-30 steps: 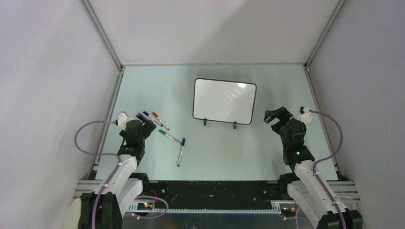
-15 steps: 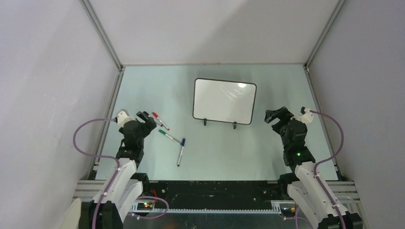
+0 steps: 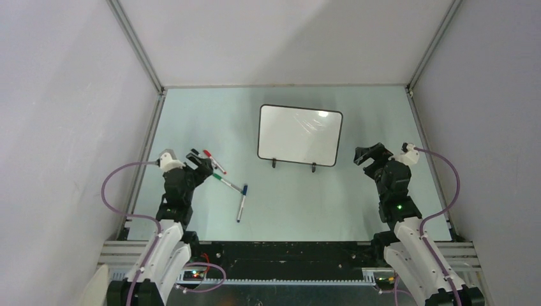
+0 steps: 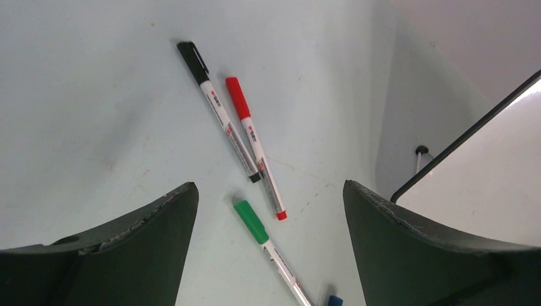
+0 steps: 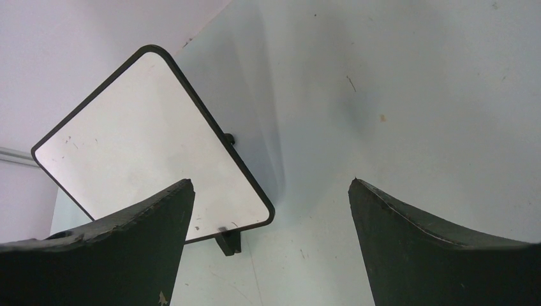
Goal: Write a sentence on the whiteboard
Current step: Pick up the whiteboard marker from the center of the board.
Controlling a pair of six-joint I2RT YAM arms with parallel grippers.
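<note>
The whiteboard (image 3: pixel 300 134) stands on two black feet at the table's middle back; it is blank, no sentence shows on it. It also shows in the right wrist view (image 5: pixel 147 146) and at the right edge of the left wrist view (image 4: pixel 491 172). A red marker (image 4: pixel 255 146), a black marker (image 4: pixel 220 111) and a green marker (image 4: pixel 268 245) lie on the table. My left gripper (image 3: pixel 199 160) is open and empty, hovering just left of the markers (image 3: pixel 217 167). My right gripper (image 3: pixel 369 155) is open and empty, right of the board.
A blue marker (image 3: pixel 242 203) lies near the green one, toward the table's front. Grey walls and metal rails (image 3: pixel 148 140) bound the table on the left, back and right.
My left gripper has moved a little right and forward toward the markers. The right arm has barely moved.
</note>
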